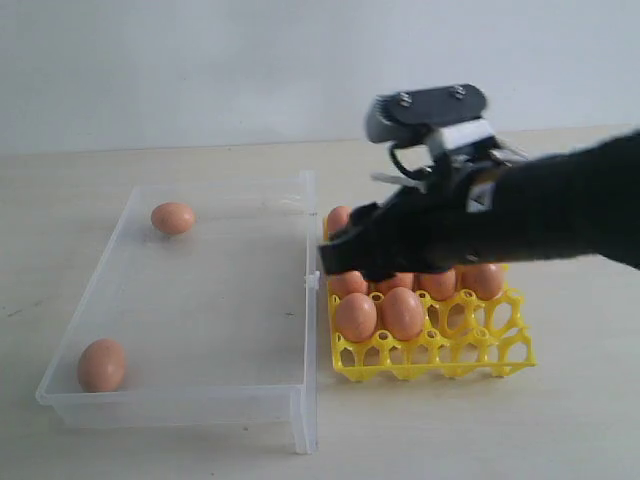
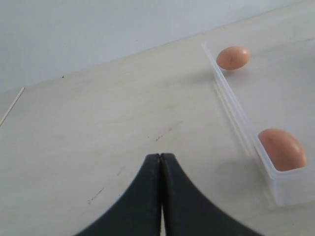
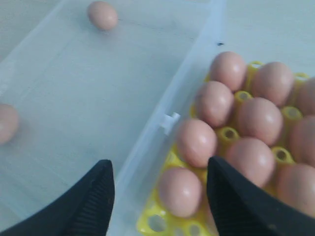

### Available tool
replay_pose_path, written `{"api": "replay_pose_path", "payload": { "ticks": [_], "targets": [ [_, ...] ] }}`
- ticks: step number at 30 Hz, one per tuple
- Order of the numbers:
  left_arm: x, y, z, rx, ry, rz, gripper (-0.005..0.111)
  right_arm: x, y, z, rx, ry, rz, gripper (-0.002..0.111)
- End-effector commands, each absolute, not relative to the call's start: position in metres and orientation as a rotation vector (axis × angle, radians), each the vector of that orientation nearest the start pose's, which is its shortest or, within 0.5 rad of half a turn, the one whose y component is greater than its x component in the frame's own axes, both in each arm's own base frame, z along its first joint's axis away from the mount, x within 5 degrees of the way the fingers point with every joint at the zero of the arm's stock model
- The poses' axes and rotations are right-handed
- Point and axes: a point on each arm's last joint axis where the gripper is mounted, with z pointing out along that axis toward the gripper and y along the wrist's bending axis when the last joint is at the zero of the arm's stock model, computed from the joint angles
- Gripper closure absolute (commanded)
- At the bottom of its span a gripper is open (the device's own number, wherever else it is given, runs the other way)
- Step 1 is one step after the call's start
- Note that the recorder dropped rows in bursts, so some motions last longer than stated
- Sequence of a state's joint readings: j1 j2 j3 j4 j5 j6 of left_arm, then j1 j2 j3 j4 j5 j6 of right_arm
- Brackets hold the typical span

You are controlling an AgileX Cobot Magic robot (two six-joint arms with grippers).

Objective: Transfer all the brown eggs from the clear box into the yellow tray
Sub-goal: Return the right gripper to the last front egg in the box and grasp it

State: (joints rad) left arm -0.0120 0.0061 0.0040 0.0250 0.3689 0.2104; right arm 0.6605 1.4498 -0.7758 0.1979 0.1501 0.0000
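Note:
The clear box (image 1: pixel 215 395) lies on the left with two brown eggs in it, one at the far end (image 1: pixel 172 217) and one at the near left corner (image 1: pixel 102 365). Beside it on the right, the yellow tray (image 1: pixel 470 358) holds several brown eggs (image 1: pixel 380 313). My right gripper (image 1: pixel 342 256) hovers open and empty over the tray's left edge. In the right wrist view its jaws (image 3: pixel 158 164) straddle the box wall (image 3: pixel 147 142) and a tray egg (image 3: pixel 179 191). My left gripper (image 2: pixel 161 156) is shut and empty above bare table, outside the box wall (image 2: pixel 236 115).
The box's small white clasp (image 1: pixel 312 282) sticks out toward the tray. A pale tabletop (image 1: pixel 500 430) runs around both containers, and a plain white wall (image 1: pixel 200 70) stands behind. The right arm's black sleeve (image 1: pixel 560 210) reaches in from the right edge.

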Motion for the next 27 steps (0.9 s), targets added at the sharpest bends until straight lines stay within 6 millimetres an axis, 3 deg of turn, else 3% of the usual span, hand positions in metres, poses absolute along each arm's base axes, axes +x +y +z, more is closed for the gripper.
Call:
{"api": "replay_pose_path", "payload": {
  "ticks": [1, 2, 4, 6, 10, 19, 27],
  "targets": [
    [0.053, 0.000, 0.180, 0.214, 1.837, 0.160, 0.107, 0.250, 0.254, 0.238, -0.715, 2.348, 0.529, 0.054],
    [0.053, 0.000, 0.180, 0.214, 1.837, 0.160, 0.107, 0.255, 0.270, 0.234, -0.717, 2.374, 0.557, 0.054],
    [0.053, 0.000, 0.180, 0.214, 1.837, 0.160, 0.107, 0.265, 0.324, 0.208, -0.769, 2.499, 0.621, 0.054],
    [0.053, 0.000, 0.180, 0.214, 1.837, 0.160, 0.107, 0.270, 0.356, 0.197, -0.860, 2.565, 0.630, 0.054],
    [0.053, 0.000, 0.180, 0.214, 1.837, 0.160, 0.107, 0.279, 0.391, 0.182, -0.912, 2.620, 0.669, 0.054],
    [0.053, 0.000, 0.180, 0.214, 1.837, 0.160, 0.107, 0.279, 0.420, 0.168, -0.991, 2.642, 0.694, 0.054],
    [0.053, 0.000, 0.180, 0.214, 1.837, 0.160, 0.107, 0.278, 0.423, 0.149, -1.011, 2.680, 0.663, 0.054]
  ]
}}
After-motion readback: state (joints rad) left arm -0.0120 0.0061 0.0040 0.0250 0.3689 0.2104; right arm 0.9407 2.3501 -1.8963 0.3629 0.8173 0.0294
